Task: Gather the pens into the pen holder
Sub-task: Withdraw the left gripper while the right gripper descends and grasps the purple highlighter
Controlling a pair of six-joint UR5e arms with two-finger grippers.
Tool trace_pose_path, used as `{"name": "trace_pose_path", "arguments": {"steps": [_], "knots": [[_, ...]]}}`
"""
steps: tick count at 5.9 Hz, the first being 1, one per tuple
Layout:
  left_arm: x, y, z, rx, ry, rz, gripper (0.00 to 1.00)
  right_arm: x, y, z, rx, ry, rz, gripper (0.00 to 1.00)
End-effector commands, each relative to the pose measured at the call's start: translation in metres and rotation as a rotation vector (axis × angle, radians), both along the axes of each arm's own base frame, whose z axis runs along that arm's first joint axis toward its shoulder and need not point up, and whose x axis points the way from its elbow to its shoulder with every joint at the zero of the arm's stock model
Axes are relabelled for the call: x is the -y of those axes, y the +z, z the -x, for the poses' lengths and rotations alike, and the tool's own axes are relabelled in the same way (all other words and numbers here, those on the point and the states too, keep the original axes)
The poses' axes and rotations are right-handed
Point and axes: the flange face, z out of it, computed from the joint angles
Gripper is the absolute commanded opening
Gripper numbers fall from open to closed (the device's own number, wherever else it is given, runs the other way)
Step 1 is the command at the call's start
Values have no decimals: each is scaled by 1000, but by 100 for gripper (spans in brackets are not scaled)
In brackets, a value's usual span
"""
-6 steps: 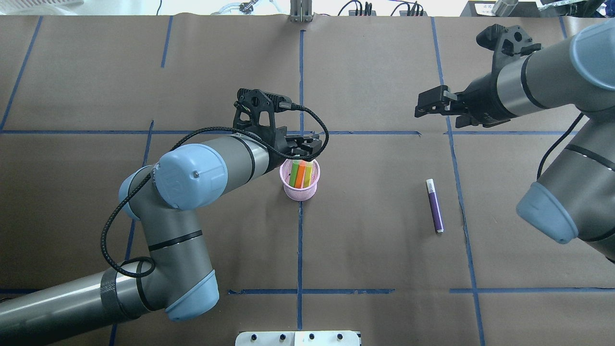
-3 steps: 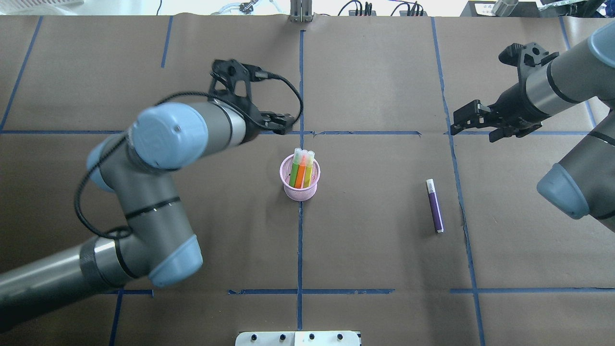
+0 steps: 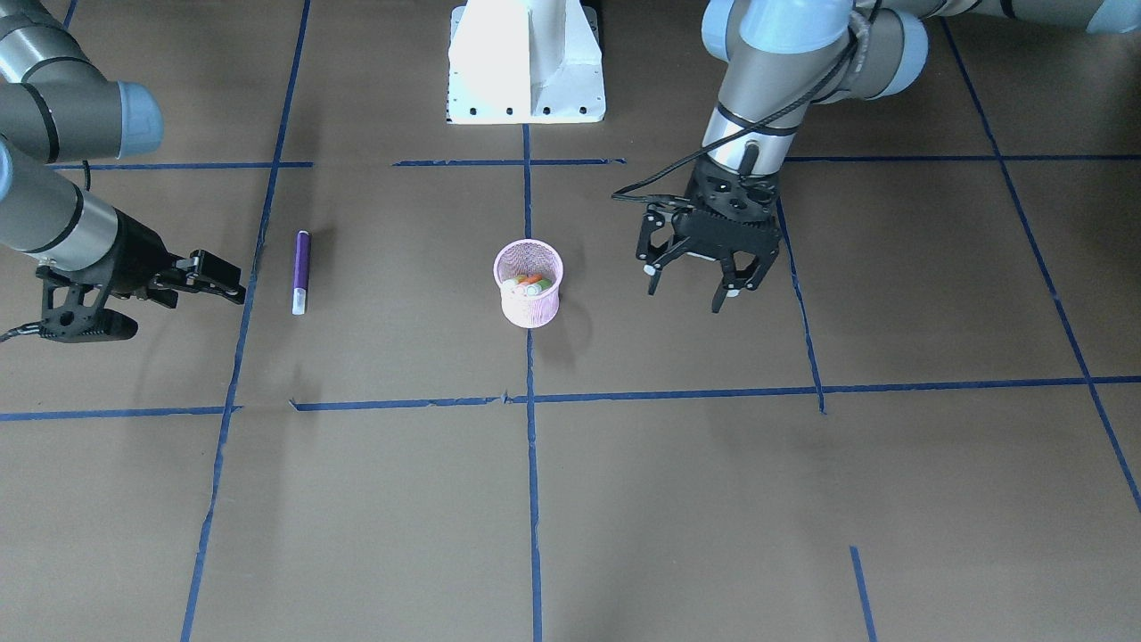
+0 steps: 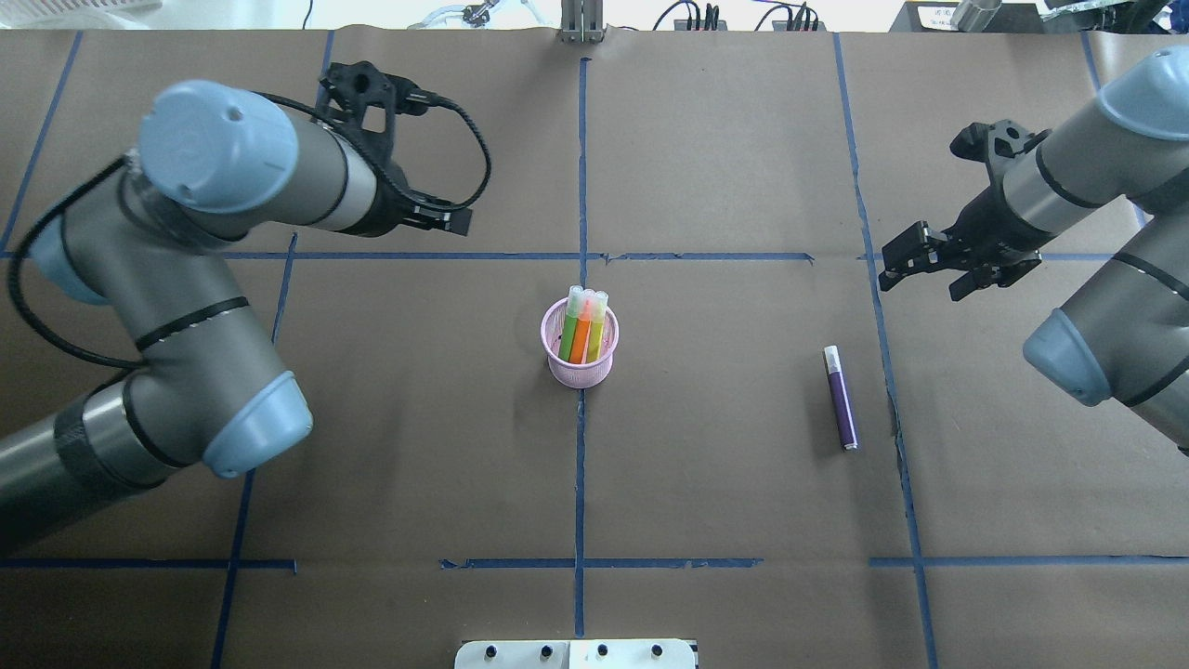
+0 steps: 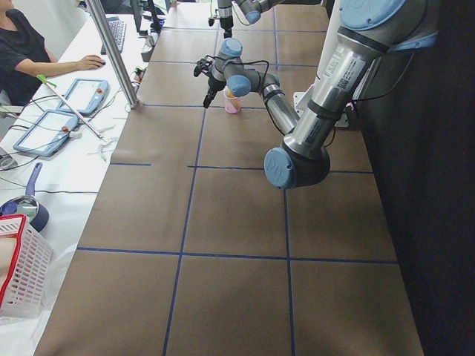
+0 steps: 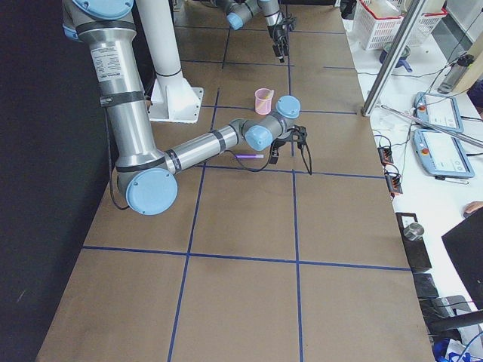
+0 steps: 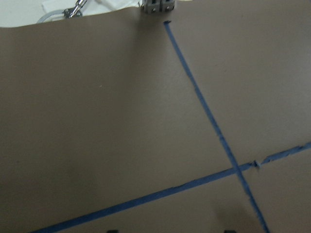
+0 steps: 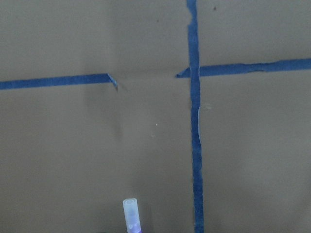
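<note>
Pen holder (image 3: 529,308), a pink mesh cup, stands upright near table centre on a blue tape line (image 3: 532,464); pen caps show inside its rim. Purple pen (image 3: 301,263) lies flat on the brown table paper (image 3: 401,517), well apart from the cup, pale cap toward the camera. Left gripper (image 3: 686,296) hangs on the cup's other side, near it but apart, pointing down, jaws wide with nothing between them. Right gripper (image 3: 223,281) is near the purple pen and seen side-on; can't tell the jaw gap.

Overhead: three pens stand in the cup, green pen (image 4: 568,336), orange pen (image 4: 582,339), yellowish pen (image 4: 596,334), caps up. Purple pen lies alone on the robot's right side, with the right gripper beyond it, not touching. Left gripper is up-left of the cup, apart from it.

Left side view: cup partly behind the near arm; an operator (image 5: 22,52) sits at the desk.

Right side view: cup upright, purple pen flat on the paper by the near arm.

Left wrist: paper and tape, two dark fingertips (image 7: 112,231) at the bottom edge, far apart.

Right wrist: purple pen's cap at the bottom edge, tape cross above it.
</note>
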Motion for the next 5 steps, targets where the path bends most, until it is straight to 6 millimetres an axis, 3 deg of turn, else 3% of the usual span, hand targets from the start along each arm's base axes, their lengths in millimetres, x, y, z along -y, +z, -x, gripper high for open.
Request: {"name": "trace_pose_path", "arguments": {"steps": [1,2,4,5], "knots": [[-11,14,39,180,61,147,78,-16,-12,48,-43,-75,56,98],[-14,19,50,228,73,174,78,-32,-8,76,-79,-92,63,98],[-17,26,52,248,76,193,81,-41,0,106,-111,-114,77,94],[-17,26,52,248,76,193,82,-40,4,115,-122,-115,94,87]]}}
